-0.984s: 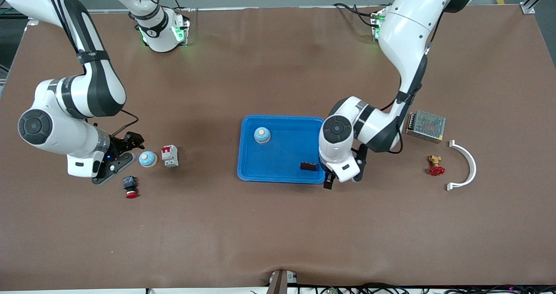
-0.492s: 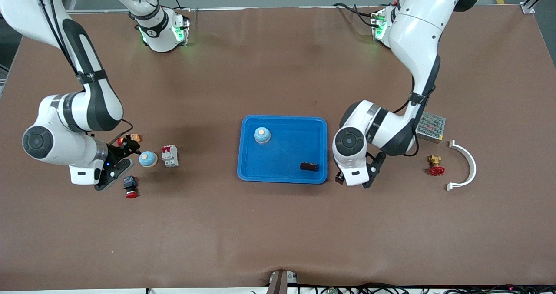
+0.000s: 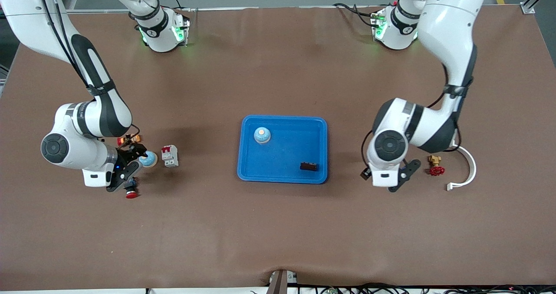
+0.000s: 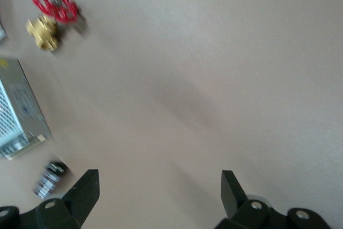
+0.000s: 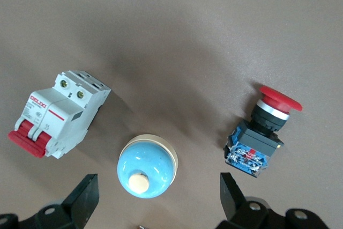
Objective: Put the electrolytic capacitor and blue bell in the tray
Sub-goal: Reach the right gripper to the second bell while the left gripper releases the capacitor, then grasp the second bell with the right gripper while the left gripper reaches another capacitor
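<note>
A bright-blue tray (image 3: 282, 174) sits at the centre of the front view on a brown table (image 3: 278, 224). Inside it, a blue bell (image 3: 262, 135) stands near the upper corner toward the right arm's end, and a small dark block (image 3: 308, 166) lies near the lower corner toward the left arm's end.

At middle left of the frame, the right gripper (image 3: 130, 166) hangs over a second blue bell (image 5: 147, 165), its fingers spread wide apart and holding nothing. Beside that bell stand a white circuit breaker with red switches (image 5: 56, 113) and a red push button on a blue base (image 5: 260, 132).

At middle right of the frame, the left gripper (image 3: 393, 179) hovers over bare table between the tray and a red-handled brass valve (image 3: 435, 166), its fingers also wide apart and empty. The left wrist view shows a small silver-and-black cylinder, seemingly the electrolytic capacitor (image 4: 50, 178), on the table just beside a metal mesh box (image 4: 19, 111). A white curved bracket (image 3: 467, 166) lies near the valve.
</note>
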{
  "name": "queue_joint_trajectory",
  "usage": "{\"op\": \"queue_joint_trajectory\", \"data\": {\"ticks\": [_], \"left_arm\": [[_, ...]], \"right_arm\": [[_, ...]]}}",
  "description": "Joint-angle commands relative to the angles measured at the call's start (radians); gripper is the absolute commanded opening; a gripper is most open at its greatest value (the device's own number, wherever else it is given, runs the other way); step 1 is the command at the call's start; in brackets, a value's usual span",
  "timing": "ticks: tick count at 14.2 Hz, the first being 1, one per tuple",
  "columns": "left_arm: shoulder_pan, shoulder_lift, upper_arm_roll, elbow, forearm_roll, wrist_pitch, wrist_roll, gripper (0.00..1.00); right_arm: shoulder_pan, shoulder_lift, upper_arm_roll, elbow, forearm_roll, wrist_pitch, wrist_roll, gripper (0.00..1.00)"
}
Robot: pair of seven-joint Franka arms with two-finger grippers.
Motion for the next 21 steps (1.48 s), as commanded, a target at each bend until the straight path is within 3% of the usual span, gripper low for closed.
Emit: {"op": "queue_joint_trajectory", "data": {"ticks": [1, 6, 10, 12, 16, 21], "left_arm": [[0.056, -0.108, -0.009, -0.09, 0.019, 0.014, 0.133, 1.0], [0.18, -0.155, -0.015, -0.088, -0.009, 0.014, 0.279, 1.0], [0.193, -0.115, -0.024, -0.089, -0.032, 0.207, 0.267, 1.0], [0.188, -0.115, -0.024, -0.106, -0.026, 0.227, 0.251, 1.0], [0.199, -0.171, -0.024, -0.274, -0.018, 0.443, 0.265, 1.0], [0.227, -0.223, -0.024, -0.412, -0.015, 0.45, 0.485, 1.0]], "right_arm": [[-0.03, -0.021, 0.017, -0.053, -0.022, 0.032, -0.022, 1.0], [-0.033, -0.032, 0.017, -0.106, -0.022, 0.078, -0.031, 1.0], [-0.034, -0.041, 0.017, -0.148, -0.022, 0.123, -0.031, 1.0], [-0.034, -0.046, 0.017, -0.166, -0.022, 0.135, -0.031, 1.0], [-0.034, -0.053, 0.018, -0.185, -0.022, 0.141, -0.03, 1.0], [-0.033, -0.05, 0.017, -0.211, -0.022, 0.192, -0.031, 1.0]]}}
